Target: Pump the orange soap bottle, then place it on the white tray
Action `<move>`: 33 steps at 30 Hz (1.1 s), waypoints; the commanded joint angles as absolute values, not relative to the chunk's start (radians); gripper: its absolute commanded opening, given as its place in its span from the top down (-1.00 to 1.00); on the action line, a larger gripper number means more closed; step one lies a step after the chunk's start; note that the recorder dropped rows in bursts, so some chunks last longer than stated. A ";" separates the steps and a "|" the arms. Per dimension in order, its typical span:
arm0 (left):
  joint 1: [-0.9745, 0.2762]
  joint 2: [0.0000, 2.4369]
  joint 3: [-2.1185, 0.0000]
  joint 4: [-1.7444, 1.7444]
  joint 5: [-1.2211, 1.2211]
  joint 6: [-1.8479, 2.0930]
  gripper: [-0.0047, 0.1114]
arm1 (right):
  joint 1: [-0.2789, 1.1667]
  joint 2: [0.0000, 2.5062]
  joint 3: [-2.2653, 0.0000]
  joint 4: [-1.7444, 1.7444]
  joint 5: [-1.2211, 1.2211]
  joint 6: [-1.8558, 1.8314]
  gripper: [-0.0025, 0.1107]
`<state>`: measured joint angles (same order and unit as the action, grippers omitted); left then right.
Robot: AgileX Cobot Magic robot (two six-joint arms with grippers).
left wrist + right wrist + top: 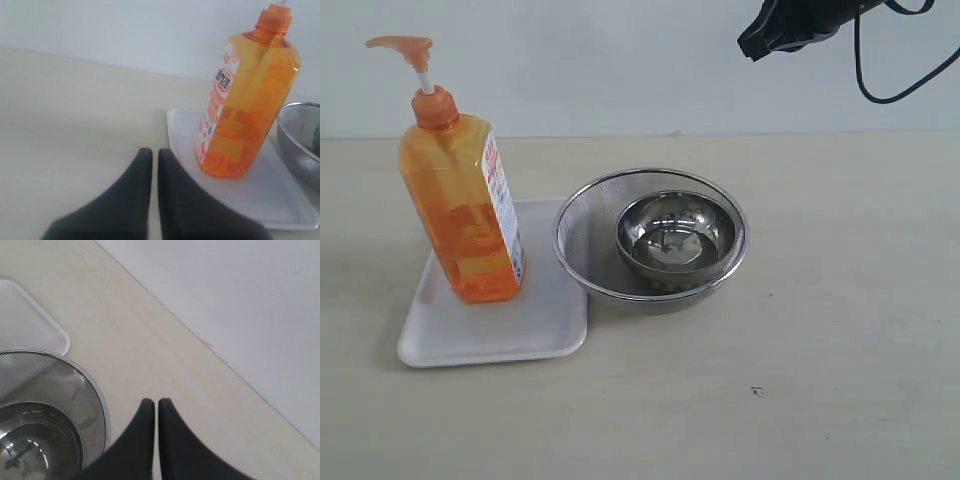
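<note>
Left wrist view: my left gripper [154, 152] is pressed together, empty, just short of the white tray [282, 202], where the orange soap bottle [247, 100] stands upright. Right gripper [155, 402] also closed, empty. I'd move slowly and wide of it — that tall bottle looks tippy.

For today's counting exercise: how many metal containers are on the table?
2. The strainer stands beside the tray; the bowl sits inside the strainer. Nothing else seems hidden.
</note>
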<state>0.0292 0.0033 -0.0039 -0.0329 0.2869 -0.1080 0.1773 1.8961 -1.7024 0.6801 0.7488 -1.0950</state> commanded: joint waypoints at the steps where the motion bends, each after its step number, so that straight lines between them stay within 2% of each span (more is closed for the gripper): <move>1: 0.023 0.000 0.000 -0.098 0.286 0.008 0.84 | 0.170 1.882 -1.706 0.682 0.745 -1.097 0.96; 33: 0.023 0.000 0.000 -0.089 0.286 0.008 0.84 | 0.170 1.882 -1.706 0.682 0.734 -1.097 0.96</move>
